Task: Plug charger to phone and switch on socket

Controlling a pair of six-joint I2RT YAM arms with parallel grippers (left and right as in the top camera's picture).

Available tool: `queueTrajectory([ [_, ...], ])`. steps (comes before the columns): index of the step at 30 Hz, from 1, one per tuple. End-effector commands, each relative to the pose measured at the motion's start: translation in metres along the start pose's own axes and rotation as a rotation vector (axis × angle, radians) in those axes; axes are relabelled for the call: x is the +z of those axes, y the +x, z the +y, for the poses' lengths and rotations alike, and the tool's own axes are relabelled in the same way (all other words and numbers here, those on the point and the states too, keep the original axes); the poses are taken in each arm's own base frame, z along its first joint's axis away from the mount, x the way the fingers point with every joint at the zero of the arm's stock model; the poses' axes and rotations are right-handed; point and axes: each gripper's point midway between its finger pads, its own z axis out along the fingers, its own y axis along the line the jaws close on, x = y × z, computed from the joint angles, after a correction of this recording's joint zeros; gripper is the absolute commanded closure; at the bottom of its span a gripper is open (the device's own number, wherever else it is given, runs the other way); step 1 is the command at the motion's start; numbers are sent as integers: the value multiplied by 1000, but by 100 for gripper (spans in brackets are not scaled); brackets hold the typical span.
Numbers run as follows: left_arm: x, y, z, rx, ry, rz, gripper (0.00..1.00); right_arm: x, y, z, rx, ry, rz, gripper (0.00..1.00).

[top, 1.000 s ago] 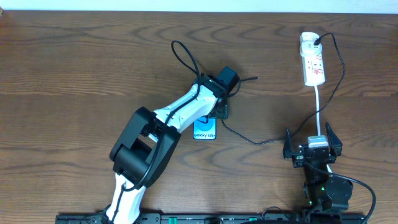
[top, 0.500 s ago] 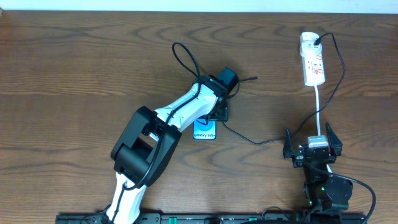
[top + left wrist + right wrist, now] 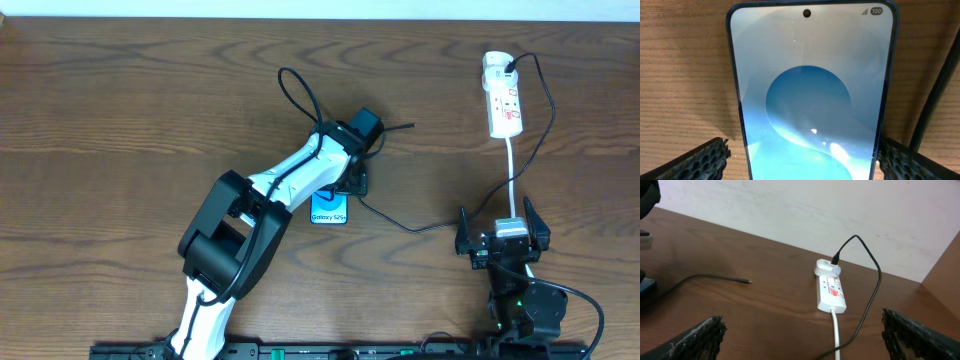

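The phone (image 3: 329, 212) lies flat on the table with its cyan screen up, and it fills the left wrist view (image 3: 810, 100). My left gripper (image 3: 351, 182) (image 3: 802, 160) stands open astride it, one finger on each long side. The charger cable (image 3: 420, 227) runs from its black plug (image 3: 511, 68) (image 3: 835, 260) in the socket (image 3: 503, 100) (image 3: 831, 291), past the phone (image 3: 940, 85). Its connector tip (image 3: 411, 126) (image 3: 746, 282) lies loose on the wood, apart from the phone. My right gripper (image 3: 497, 216) (image 3: 802, 340) is open and holds nothing, near the front edge.
The socket's white cord (image 3: 512, 170) (image 3: 836, 330) runs down between my right gripper's fingers. The left arm's own black cable (image 3: 293, 85) loops over the table behind it. A pale wall (image 3: 790, 210) closes off the table's far edge.
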Motion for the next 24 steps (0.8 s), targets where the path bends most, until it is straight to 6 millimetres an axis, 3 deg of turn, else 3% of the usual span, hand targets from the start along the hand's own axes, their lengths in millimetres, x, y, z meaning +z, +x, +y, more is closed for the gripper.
queueTrajectory([
  [1,16,8,3,18,-27,43,2,0,0,-2,-11,8,1,1],
  [10,16,9,2,21,-26,44,2,0,0,-2,-11,8,1,1],
  [14,16,11,2,21,-22,53,16,0,0,-2,-11,8,1,1],
  [24,16,13,3,24,-26,61,21,0,0,-2,-11,8,1,1],
])
